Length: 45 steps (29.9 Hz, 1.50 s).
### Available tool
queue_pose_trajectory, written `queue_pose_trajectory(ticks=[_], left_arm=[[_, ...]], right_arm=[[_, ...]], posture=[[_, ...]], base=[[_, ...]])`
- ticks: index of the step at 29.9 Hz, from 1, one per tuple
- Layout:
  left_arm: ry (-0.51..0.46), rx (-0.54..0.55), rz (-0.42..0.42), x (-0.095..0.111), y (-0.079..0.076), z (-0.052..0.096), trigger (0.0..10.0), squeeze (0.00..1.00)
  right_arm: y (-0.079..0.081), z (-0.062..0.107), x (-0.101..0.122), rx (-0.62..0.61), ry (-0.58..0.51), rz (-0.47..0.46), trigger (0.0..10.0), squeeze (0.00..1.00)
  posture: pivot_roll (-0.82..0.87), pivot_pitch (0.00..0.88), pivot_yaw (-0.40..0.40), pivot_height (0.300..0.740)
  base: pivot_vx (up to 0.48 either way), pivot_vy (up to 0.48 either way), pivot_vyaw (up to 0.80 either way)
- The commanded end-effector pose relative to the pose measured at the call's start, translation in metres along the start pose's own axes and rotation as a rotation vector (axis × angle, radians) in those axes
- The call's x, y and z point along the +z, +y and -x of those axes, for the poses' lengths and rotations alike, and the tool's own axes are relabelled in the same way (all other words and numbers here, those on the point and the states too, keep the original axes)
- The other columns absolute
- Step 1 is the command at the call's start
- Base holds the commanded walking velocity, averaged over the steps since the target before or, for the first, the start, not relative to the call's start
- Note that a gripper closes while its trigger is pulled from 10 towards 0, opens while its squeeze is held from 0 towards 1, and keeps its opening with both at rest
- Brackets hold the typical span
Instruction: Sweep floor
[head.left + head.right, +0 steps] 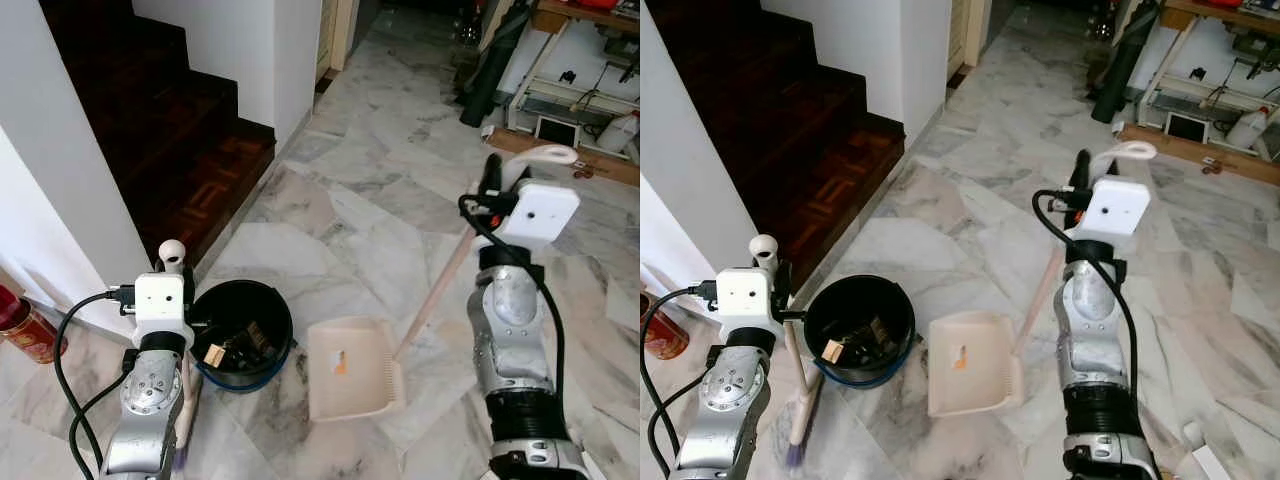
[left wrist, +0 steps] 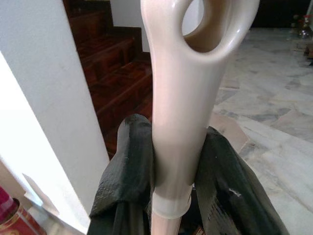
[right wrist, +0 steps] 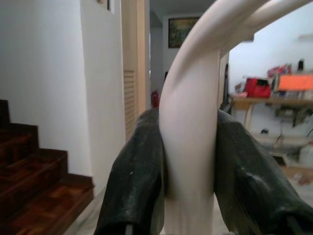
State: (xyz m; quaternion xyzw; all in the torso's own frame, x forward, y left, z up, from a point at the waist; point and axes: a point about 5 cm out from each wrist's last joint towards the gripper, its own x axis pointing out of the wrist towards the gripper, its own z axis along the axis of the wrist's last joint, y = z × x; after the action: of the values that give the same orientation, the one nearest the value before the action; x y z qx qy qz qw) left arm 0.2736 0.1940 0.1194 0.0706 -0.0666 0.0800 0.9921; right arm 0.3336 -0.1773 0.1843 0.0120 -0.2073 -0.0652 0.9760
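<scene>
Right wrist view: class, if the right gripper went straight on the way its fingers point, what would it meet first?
The right gripper is shut on the dustpan handle, whose loop lies directly ahead. Past it, probably open hallway; depth is unclear.
</scene>
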Motion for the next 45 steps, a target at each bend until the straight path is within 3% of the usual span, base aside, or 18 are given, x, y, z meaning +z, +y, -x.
queue_pose_trajectory(ticks=[1,9,21,26,35,45], left_arm=[[-0.061,-0.013,0.058,0.011,-0.006,0.0,10.0,0.0],[-0.053,-0.002,0.089,0.009,-0.011,0.001,10.0,0.0],[-0.06,-0.01,0.099,0.01,-0.019,-0.006,10.0,0.0],[-0.055,-0.019,0.102,0.008,-0.027,-0.006,10.0,0.0],[-0.07,-0.026,0.098,0.012,-0.028,-0.013,10.0,0.0],[-0.066,-0.029,0.093,0.01,-0.028,-0.01,10.0,0.0]], right_arm=[[-0.001,0.0,0.004,0.013,-0.017,-0.009,10.0,0.0],[-0.005,0.003,-0.001,0.034,0.008,-0.034,10.0,0.0],[-0.007,-0.007,-0.002,0.025,0.017,-0.053,10.0,0.0],[-0.014,-0.004,-0.012,0.007,0.066,-0.049,10.0,0.0],[-0.017,-0.006,-0.014,-0.006,0.073,-0.054,10.0,0.0],[-0.015,-0.005,-0.017,-0.004,0.085,-0.057,10.0,0.0]], posture=[[0.11,0.062,-0.106,0.74],[0.11,0.051,-0.122,0.74],[0.09,0.073,-0.142,0.74],[0.08,0.072,-0.145,0.74],[0.08,0.074,-0.141,0.74],[0.08,0.088,-0.139,0.74]], base=[[0.0,0.0,0.0],[0.0,0.0,0.0],[0.0,0.0,0.0],[0.0,0.0,0.0],[0.0,0.0,0.0],[0.0,-0.147,0.0]])
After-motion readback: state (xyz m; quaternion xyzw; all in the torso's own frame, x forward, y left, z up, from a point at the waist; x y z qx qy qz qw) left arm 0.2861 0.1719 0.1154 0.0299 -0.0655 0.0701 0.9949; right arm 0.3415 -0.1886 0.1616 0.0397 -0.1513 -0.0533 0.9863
